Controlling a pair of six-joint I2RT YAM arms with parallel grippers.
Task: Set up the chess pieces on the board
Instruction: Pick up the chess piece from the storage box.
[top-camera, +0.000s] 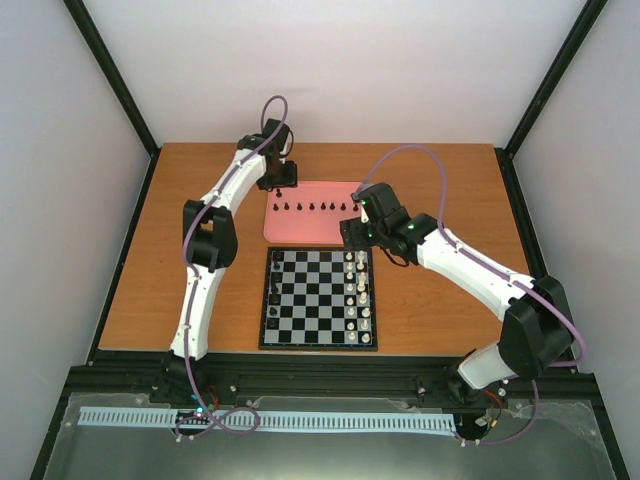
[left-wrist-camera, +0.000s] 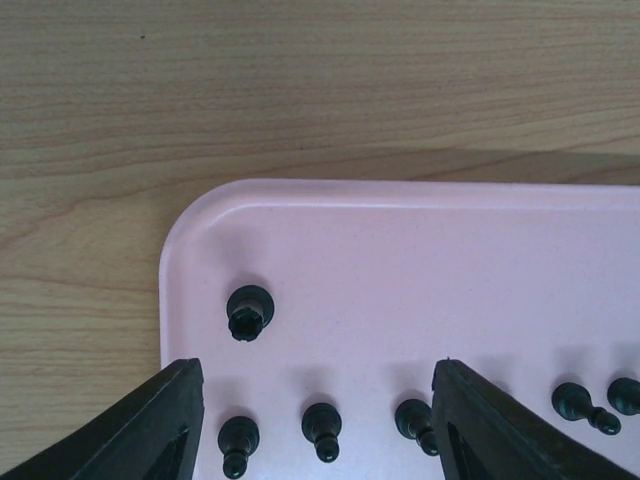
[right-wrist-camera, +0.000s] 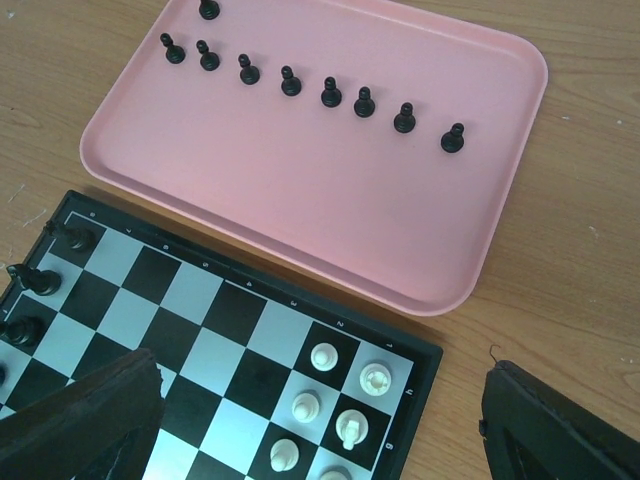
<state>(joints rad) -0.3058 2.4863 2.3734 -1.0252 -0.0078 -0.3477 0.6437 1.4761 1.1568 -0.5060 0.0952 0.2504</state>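
Observation:
Several black chess pieces (top-camera: 318, 207) stand in a row on the pink tray (top-camera: 310, 232), and a rook (left-wrist-camera: 248, 312) stands apart near its corner. My left gripper (left-wrist-camera: 318, 425) hangs open over that corner, with the pawns (left-wrist-camera: 322, 428) below the gap between its fingers (left-wrist-camera: 150, 425). A few black pieces (right-wrist-camera: 38, 280) stand on the left edge of the board (top-camera: 318, 340). White pieces (right-wrist-camera: 349, 428) fill its right side. My right gripper (right-wrist-camera: 320, 430) hovers open over the board's far right corner and holds nothing.
The pink tray (right-wrist-camera: 300, 200) lies just behind the board (right-wrist-camera: 190, 300) on the wooden table (top-camera: 440, 300). Black frame posts and white walls enclose the table. My right arm (top-camera: 470, 265) reaches across the table to the right of the board.

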